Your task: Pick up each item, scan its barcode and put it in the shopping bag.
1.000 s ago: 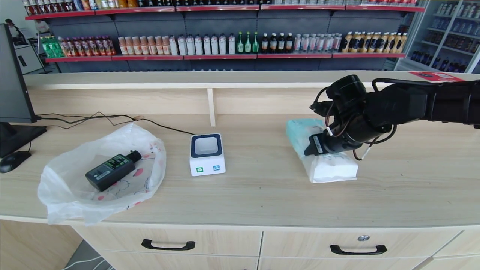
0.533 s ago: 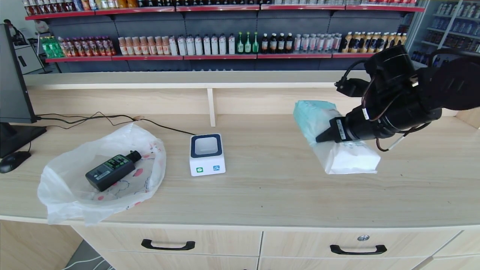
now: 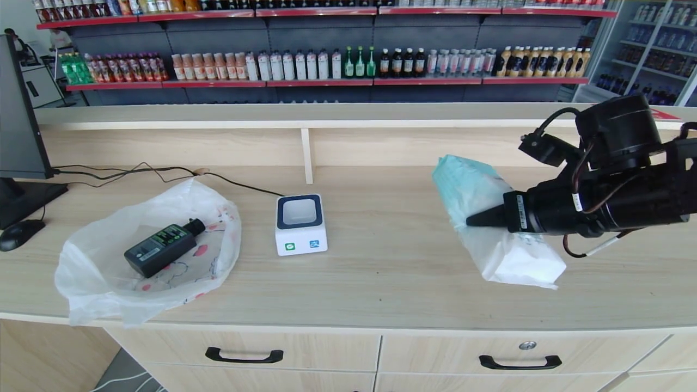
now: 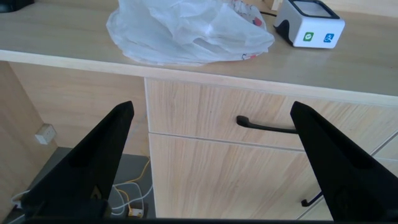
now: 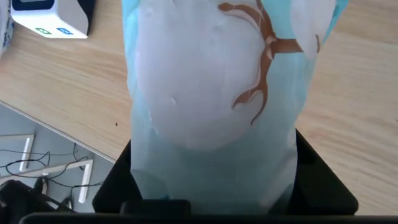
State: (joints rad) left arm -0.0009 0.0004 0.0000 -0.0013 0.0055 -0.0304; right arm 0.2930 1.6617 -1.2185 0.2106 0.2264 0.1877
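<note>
Rightward in the head view, the right gripper (image 3: pixel 483 218) has its fingers clamped on a teal and white packet (image 3: pixel 509 256), held tilted over the right end of the bench (image 3: pixel 392 283); whether its lower end touches the wood I cannot tell. A white scanner (image 3: pixel 300 224) stands mid-bench, between the packet and the shopping bag (image 3: pixel 92 267), well apart from both. The bag lies open near the front left edge with a dark bottle (image 3: pixel 160 247) on its side inside. A black cable (image 3: pixel 239 184) runs from the scanner toward the back left, where a monitor (image 3: pixel 16 120) and a mouse (image 3: pixel 20 233) sit at the left edge.

From the left wrist, the left gripper (image 4: pixel 211 109) hangs below the bench's front edge, its fingers (image 4: pixel 93 162) wide apart, facing a drawer handle (image 4: pixel 264 126); bag (image 4: pixel 186 31) and scanner (image 4: pixel 309 23) show above.

From the right wrist, the packet (image 5: pixel 211 93) sits squeezed between the dark fingers (image 5: pixel 320 180), with the scanner (image 5: pixel 53 15) beyond on the bench.
</note>
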